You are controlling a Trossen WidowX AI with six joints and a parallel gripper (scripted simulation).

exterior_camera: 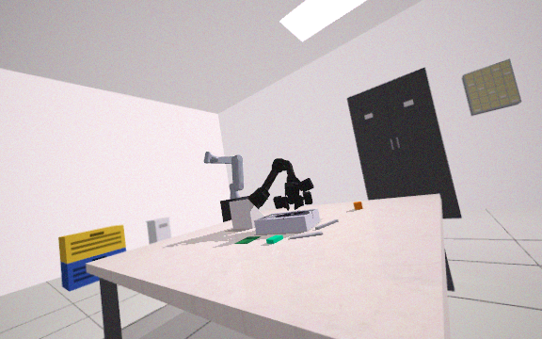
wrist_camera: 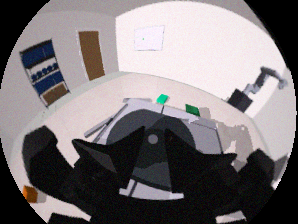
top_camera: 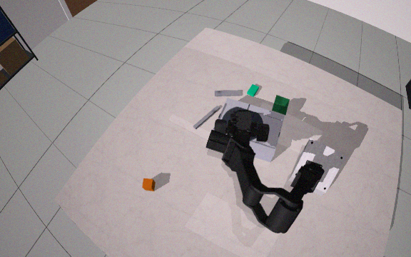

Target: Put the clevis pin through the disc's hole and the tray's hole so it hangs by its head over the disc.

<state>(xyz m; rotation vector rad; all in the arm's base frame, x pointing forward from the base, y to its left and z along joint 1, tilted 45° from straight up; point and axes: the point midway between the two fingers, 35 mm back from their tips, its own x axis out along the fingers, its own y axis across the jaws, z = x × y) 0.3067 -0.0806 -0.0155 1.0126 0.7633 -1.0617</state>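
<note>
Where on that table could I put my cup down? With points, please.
Probably between the orange cube (top_camera: 148,184) (exterior_camera: 358,205) (wrist_camera: 30,194) and the thin grey bar (top_camera: 207,117) lying diagonally by the tray (top_camera: 267,154) (exterior_camera: 278,227) (wrist_camera: 150,192). It's crowded around the tray: bars, green blocks and the arm above.

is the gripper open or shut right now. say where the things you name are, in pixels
Open, partway: in the wrist view the gripper (top_camera: 242,130) (exterior_camera: 294,207) (wrist_camera: 154,129) has its fingertips apart, the pin's round head (wrist_camera: 153,139) showing between, untouched.
</note>
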